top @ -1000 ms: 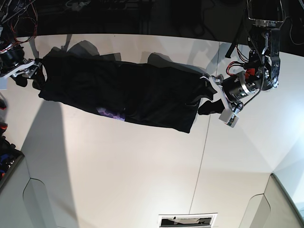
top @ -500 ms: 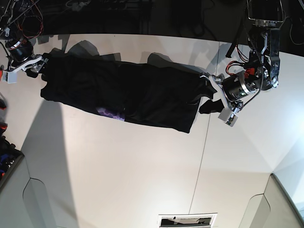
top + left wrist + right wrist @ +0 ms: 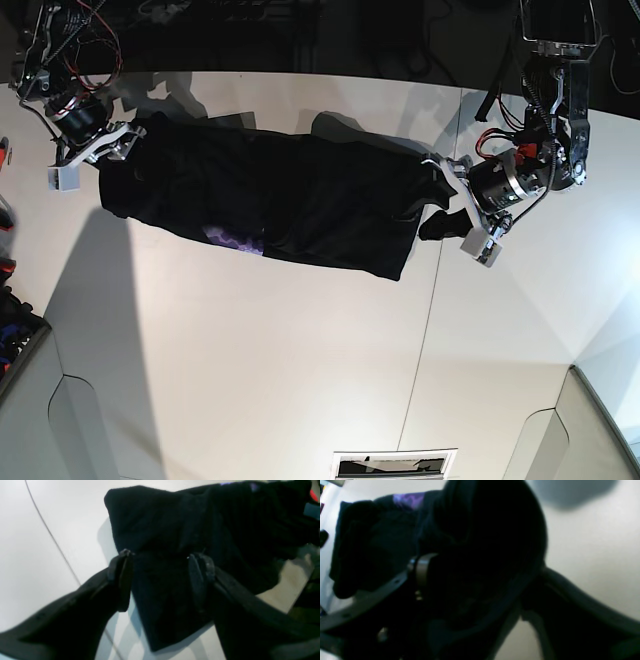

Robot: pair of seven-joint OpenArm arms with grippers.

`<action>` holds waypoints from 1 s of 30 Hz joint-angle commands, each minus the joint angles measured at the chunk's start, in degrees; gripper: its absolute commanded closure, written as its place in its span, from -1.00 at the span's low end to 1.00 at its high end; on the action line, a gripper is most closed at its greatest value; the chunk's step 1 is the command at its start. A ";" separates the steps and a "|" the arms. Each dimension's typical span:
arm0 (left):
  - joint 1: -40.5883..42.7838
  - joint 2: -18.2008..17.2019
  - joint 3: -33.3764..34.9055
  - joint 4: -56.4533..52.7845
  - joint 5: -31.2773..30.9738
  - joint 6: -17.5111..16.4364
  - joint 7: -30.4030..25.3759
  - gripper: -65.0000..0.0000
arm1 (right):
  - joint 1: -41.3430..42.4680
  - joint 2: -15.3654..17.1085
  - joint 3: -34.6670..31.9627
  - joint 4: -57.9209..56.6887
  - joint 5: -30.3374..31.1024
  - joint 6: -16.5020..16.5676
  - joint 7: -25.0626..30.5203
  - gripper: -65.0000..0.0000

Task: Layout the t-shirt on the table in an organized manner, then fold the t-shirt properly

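Left gripper [image 3: 160, 577], upper right of base view: jaws spread, straddling the t-shirt [image 3: 270, 205] edge. Right gripper [image 3: 118, 148], upper left of base view: jaws wide open. Shirt lies stretched across the table [image 3: 300, 360] upper half, long axis left-right, dipping rightward.

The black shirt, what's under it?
The black cloth t-shirt lies stretched over the smooth white table. Its print is mostly hidden; only a purple bit peeks out at one edge.

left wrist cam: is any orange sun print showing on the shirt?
No. The t-shirt between the left gripper fingers is plain black there, with only a sliver of purple at the top edge.
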 commanded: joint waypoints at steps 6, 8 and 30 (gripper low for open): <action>-0.92 -0.50 -3.43 1.05 -2.56 -0.34 -1.09 -0.15 | 0.79 0.35 0.31 0.35 -3.80 -0.68 0.90 1.00; -0.92 -0.50 -4.61 1.05 -2.47 -0.34 -1.07 -0.16 | 1.38 0.37 1.64 0.35 -5.97 -0.72 1.84 1.00; -0.13 6.49 7.52 -2.14 13.25 -0.34 -6.10 1.00 | 4.55 4.24 12.28 2.89 6.47 -0.50 -4.02 1.00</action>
